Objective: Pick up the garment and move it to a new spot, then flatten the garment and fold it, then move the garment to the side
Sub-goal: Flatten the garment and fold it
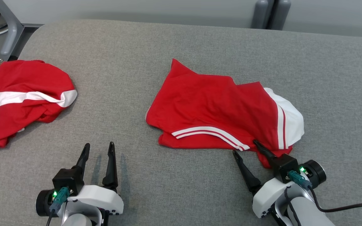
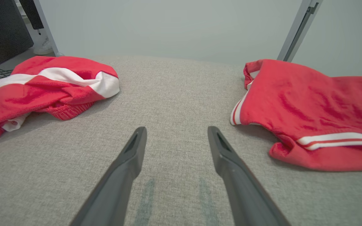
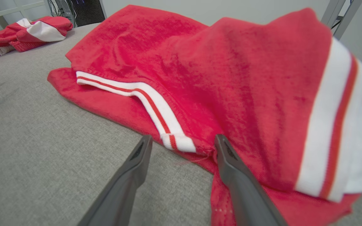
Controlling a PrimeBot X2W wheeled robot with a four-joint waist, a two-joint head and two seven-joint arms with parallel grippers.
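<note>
Right fingers (image 1: 247, 172): spread wide with nothing pinched between them. From the wrist camera, one finger (image 3: 237, 175) lies over the near edge of the garment (image 1: 212, 106) and the other sits over bare grey cloth just beside it.
Between the right tips: I see the end of the striped hem (image 3: 156, 103), white with a thin red line, at the garment's near edge.
Left fingers (image 1: 110, 166): also spread and holding nothing, low over the counter (image 1: 168, 188), well apart from both red pieces. From that wrist, each finger (image 2: 126, 166) points along open grey fabric.
Garment: red, lying loosely spread and rumpled right of centre on the counter, a white side panel (image 1: 291, 119) at its right end. I also see it at the right of the left wrist view (image 2: 309, 103).
Second garment (image 1: 24, 94): red with a white band, bunched at the counter's far left edge.
Counter: covered in grey woven fabric.
Beyond: pale wall and grey metal legs.
</note>
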